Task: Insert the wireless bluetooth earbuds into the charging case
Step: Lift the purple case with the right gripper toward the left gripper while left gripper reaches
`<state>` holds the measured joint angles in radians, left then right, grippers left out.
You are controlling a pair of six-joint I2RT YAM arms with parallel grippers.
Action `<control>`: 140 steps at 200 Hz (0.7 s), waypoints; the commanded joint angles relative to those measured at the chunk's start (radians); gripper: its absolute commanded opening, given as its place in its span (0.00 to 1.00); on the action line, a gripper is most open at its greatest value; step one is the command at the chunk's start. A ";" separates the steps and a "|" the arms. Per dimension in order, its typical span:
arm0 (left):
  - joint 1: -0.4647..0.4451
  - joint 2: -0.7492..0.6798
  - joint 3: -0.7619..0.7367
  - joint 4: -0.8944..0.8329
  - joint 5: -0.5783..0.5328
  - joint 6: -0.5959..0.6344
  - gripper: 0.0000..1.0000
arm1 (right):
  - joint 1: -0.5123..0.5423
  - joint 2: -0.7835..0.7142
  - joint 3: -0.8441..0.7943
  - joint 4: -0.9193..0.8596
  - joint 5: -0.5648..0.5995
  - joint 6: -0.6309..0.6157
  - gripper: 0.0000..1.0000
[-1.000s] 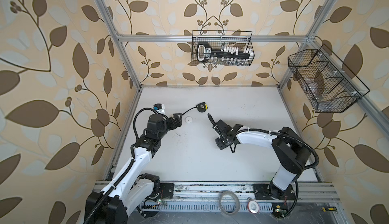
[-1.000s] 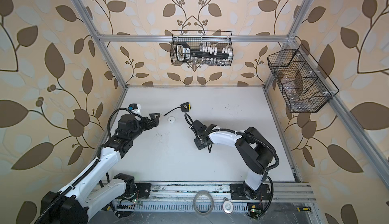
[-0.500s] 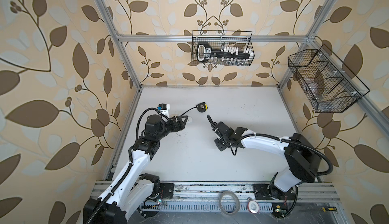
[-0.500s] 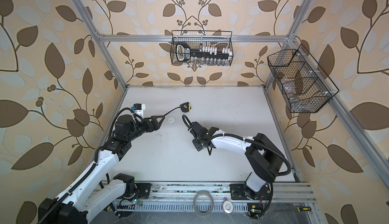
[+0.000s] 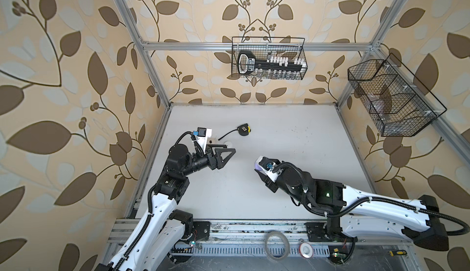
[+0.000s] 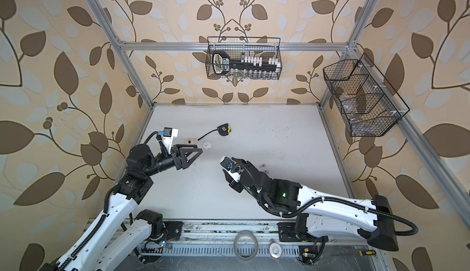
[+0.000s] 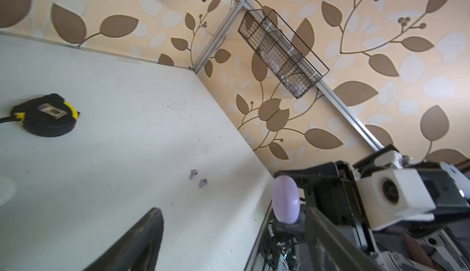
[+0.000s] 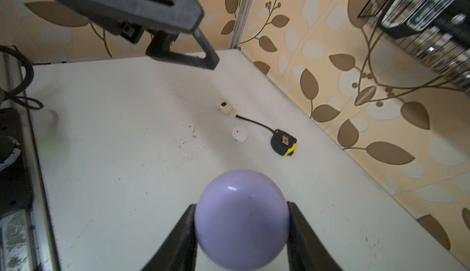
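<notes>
1. My right gripper (image 8: 241, 207) is clamped on the smooth, rounded lavender plastic charging case (image 8: 241, 221). One black finger presses each side of it, and the jaws are spread only as far as the case is wide.
2. I hold the case up off the white tabletop (image 8: 122, 155). In the left wrist view it shows edge-on as a slim lavender oval (image 7: 286, 199).
3. My left gripper (image 5: 229, 155) is spread wide with nothing between its black triangular fingers (image 7: 142, 241). It hangs above the table and points toward my right gripper across a bare gap.
4. Two tiny lavender earbuds (image 7: 193, 174) lie side by side on the tabletop, close together and not touching either gripper. In a top view they sit just beyond my right wrist (image 6: 262, 165). I can't make out any other buds.
5. Near my left fingers, on the table, rest a small cream rounded-square plastic box with a dark spot (image 8: 224, 106) and a white round plastic puck (image 8: 239, 133). The two are close together but apart.
6. A black and yellow tape measure (image 8: 283, 142) lies past the puck, with its black strap trailing toward the cream box.
</notes>
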<state>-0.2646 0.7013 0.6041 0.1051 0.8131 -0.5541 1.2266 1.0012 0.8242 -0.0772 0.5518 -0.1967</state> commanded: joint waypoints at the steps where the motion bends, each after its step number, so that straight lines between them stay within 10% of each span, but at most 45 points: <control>1: -0.022 -0.027 0.002 0.057 0.051 -0.006 0.88 | 0.007 -0.021 -0.048 0.151 0.051 -0.181 0.18; 140: -0.225 0.071 0.079 -0.097 -0.064 0.189 0.63 | 0.048 -0.034 -0.100 0.272 0.058 -0.288 0.25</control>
<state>-0.4622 0.7559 0.6220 0.0410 0.7914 -0.4419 1.2678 0.9569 0.7319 0.1467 0.5735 -0.4583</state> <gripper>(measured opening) 0.651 0.479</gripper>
